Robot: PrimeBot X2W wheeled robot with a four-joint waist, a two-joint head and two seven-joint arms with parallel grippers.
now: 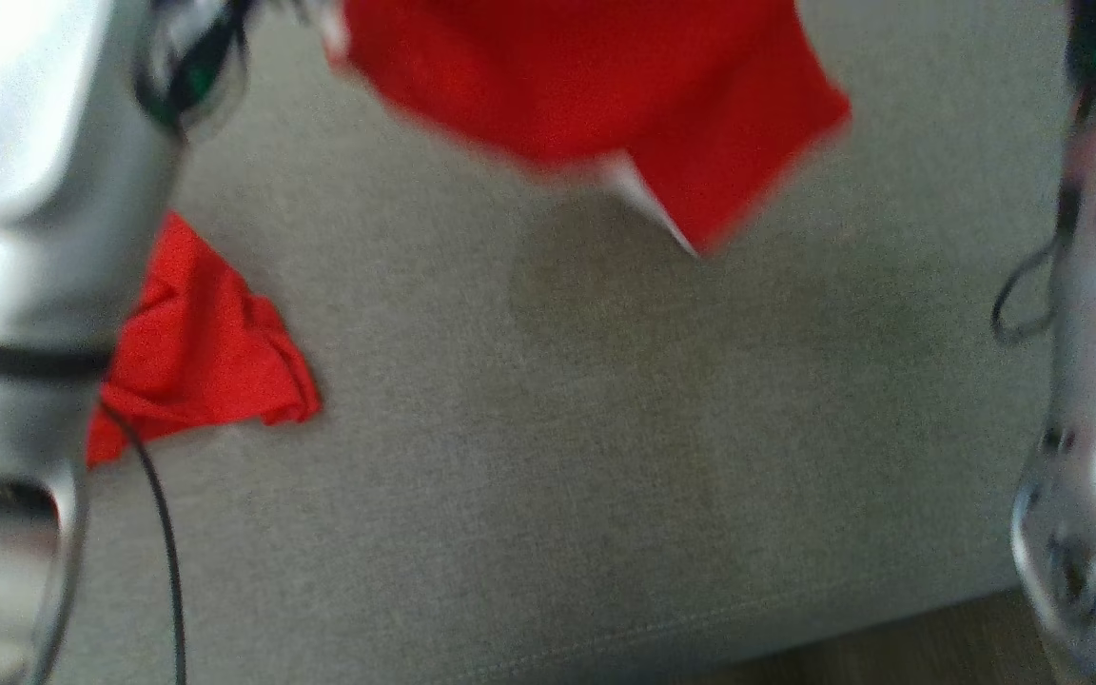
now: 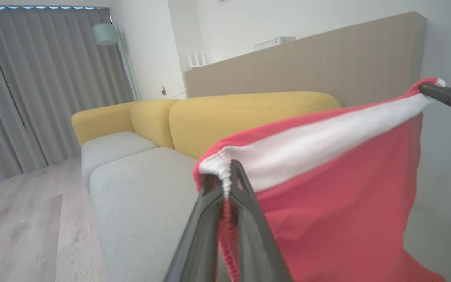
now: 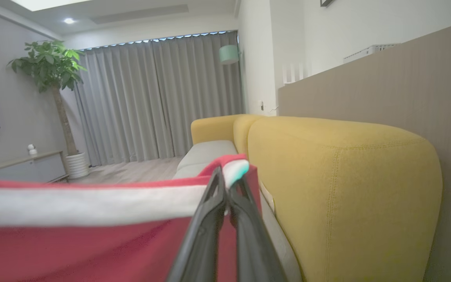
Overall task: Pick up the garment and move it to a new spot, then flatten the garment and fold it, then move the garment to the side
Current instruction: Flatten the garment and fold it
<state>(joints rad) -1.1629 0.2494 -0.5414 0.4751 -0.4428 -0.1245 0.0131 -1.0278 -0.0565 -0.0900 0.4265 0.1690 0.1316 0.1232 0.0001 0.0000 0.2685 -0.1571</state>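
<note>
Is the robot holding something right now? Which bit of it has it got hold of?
Yes: a red garment, stretched between both grippers. The left gripper and right gripper each pinch one end of its white band.

Red cloth pieces: two, held piece (image 1: 586, 86), lying piece (image 1: 196, 352)
Grippers: two, left gripper (image 2: 224, 177), right gripper (image 3: 227, 188)
Sofa (image 3: 343, 188): one
Potted plant (image 3: 49, 74): one

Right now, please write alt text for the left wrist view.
The left tool and the right tool each pinch an end of the white band on a red garment, stretched over a sofa with grey seats and yellow backrests.
</note>
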